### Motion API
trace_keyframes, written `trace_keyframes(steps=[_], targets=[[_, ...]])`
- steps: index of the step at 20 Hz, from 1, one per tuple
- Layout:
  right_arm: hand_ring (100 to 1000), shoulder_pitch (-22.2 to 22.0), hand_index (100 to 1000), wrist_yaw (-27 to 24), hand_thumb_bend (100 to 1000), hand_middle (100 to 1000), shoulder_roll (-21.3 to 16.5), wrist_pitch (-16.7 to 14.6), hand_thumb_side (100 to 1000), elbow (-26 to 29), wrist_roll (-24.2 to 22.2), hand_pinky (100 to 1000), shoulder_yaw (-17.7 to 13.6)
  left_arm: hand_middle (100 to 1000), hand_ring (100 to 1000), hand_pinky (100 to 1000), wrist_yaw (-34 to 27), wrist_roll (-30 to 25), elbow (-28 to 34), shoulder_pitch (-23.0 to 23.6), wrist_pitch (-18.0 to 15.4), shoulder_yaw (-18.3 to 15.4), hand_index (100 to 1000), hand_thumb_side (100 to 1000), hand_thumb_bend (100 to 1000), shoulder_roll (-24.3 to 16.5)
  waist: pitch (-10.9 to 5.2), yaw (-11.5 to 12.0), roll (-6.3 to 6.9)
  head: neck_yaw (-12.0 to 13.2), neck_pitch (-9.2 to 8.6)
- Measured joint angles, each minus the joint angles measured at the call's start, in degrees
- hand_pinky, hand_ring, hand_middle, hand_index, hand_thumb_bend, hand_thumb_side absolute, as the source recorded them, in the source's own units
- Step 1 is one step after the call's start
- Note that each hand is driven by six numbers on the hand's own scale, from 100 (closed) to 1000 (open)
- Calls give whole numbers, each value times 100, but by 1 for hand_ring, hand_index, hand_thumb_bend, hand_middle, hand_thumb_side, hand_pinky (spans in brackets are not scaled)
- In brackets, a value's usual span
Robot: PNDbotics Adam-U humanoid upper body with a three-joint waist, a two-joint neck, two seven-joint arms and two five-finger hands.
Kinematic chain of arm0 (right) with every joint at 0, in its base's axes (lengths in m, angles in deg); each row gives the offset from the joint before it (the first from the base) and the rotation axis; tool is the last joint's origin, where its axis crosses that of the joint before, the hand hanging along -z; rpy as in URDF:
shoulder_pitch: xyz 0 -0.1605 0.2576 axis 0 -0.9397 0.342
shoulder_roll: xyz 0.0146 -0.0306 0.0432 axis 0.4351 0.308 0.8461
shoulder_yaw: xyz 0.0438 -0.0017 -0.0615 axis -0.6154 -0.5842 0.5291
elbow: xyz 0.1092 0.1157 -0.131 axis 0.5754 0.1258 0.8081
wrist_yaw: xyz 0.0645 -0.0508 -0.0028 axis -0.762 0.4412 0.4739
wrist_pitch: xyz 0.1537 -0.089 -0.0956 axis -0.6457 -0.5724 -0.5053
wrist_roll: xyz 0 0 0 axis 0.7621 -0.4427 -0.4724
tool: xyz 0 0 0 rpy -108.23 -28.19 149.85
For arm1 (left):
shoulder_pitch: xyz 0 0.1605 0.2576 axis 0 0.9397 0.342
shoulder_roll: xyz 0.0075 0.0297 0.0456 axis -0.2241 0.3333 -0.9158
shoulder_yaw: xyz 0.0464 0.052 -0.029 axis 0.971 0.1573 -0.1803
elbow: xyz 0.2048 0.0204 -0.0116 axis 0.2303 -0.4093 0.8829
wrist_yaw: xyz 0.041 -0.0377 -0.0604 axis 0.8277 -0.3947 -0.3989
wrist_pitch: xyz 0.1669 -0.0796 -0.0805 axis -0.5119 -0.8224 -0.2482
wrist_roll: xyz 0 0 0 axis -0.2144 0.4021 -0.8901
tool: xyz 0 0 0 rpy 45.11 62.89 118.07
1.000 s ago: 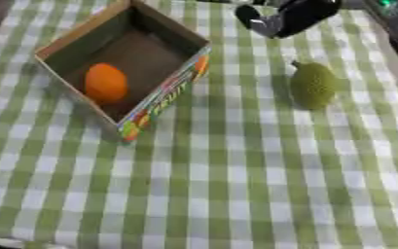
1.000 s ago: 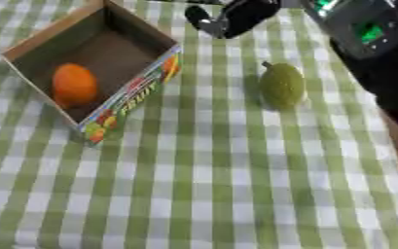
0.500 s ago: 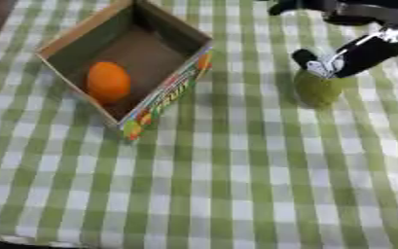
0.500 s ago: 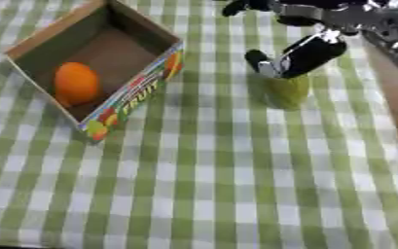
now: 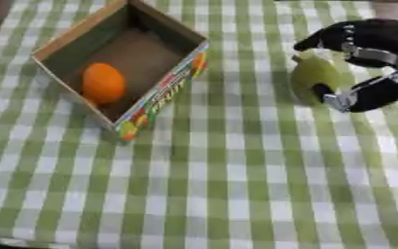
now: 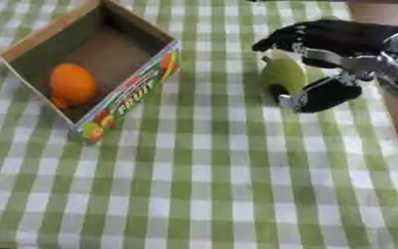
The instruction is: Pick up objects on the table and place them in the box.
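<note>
The fingers (image 6: 279, 41) of the right hand (image 6: 338, 58) curl over the far side of a green pear-shaped fruit (image 6: 282, 75), while the thumb (image 6: 317, 96) comes in along its near side, but the fruit is not pinched between them. The fingers' dark tips reach past the top of the fruit toward the robot's left, and the thumb's silver-tipped end hovers above the fruit. Most of the fruit's left flank is bare and visible; its right flank is covered by the hand. The fruit rests on the tabletop (image 5: 236, 194), which is covered with a green and white checked cloth, in the far right part of the view. It has not left the cloth.

To the robot's left, well apart from the fruit, stands an open cardboard box (image 5: 164, 95) with a printed, colourful front wall, turned at an angle. Inside it an orange fruit (image 5: 103, 83) lies against the near left wall on the brown floor of the box.
</note>
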Motion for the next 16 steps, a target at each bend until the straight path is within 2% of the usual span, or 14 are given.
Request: trace_keyframes(steps=[3,6,7,8,14,16], targets=[[100,-427,991,245,136,897,0,98,327,18,170,994,-174,683,692,721,-15,-11,0,-4,1,26,832,420,203,5,0,22,15,-30,1],[100,-742,992,463,140,894,0,121,371,53,331,993,-324,683,692,721,-36,-43,0,-23,2,43,832,422,198,29,-1,46,36,-69,1],[100,-782,993,518,102,883,1,122,447,53,374,999,-358,682,692,720,-42,-50,0,-28,3,55,832,426,196,43,-1,47,47,-80,1],[100,-796,994,550,100,878,3,138,447,44,415,1000,-391,682,692,720,-47,-53,0,-28,3,61,832,426,197,49,-1,47,52,-93,1],[100,-737,1000,566,100,876,63,334,420,-206,602,1000,-465,681,692,720,-74,-87,0,-28,8,62,833,426,196,51,-1,48,64,-121,2],[100,-694,1000,566,100,878,87,377,355,-298,633,1000,-469,681,692,720,-81,-98,0,-28,6,63,832,426,196,52,-1,49,64,-126,2]])
